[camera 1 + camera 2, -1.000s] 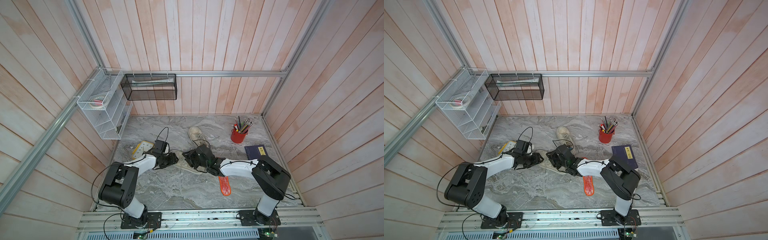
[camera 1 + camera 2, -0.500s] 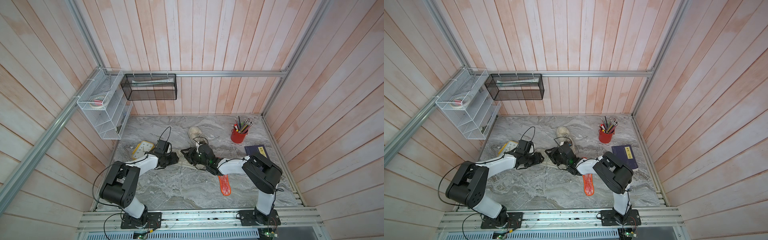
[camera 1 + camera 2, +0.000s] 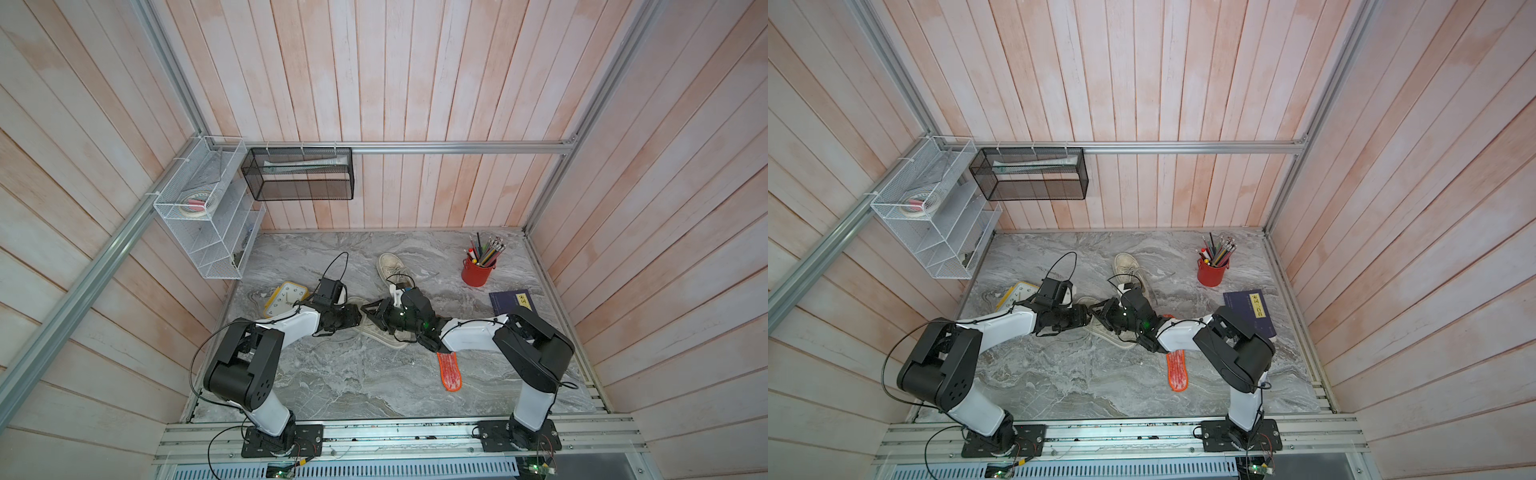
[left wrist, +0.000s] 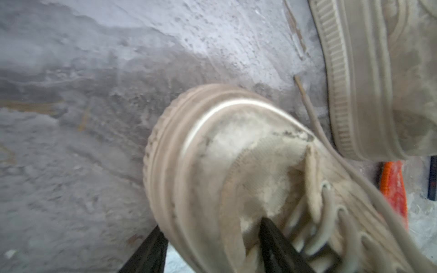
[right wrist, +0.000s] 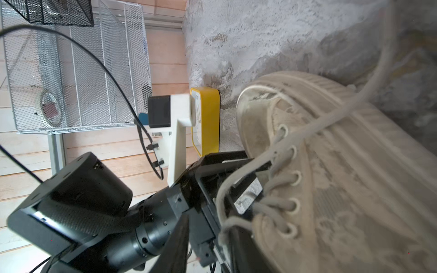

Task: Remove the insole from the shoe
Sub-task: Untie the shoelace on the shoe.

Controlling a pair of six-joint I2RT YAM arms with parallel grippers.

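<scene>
since half a second ago the right arm's elbow has swung back outward; the beige shoe (image 3: 382, 336) lies on the marble table (image 3: 353, 382) between both grippers; the left gripper (image 3: 357, 319) pinches its toe end, one finger beside the sole, one on the laces; the right gripper (image 3: 374, 312) sits over the shoe's middle, whether spread or pressed together i cannot tell; an orange insole (image 3: 449, 372) lies flat near the heel, partly under the right forearm; farther out are a second shoe (image 3: 390, 266), a yellow clock (image 3: 284, 297), a red pencil cup (image 3: 478, 272) and a blue book (image 3: 512, 301)
</scene>
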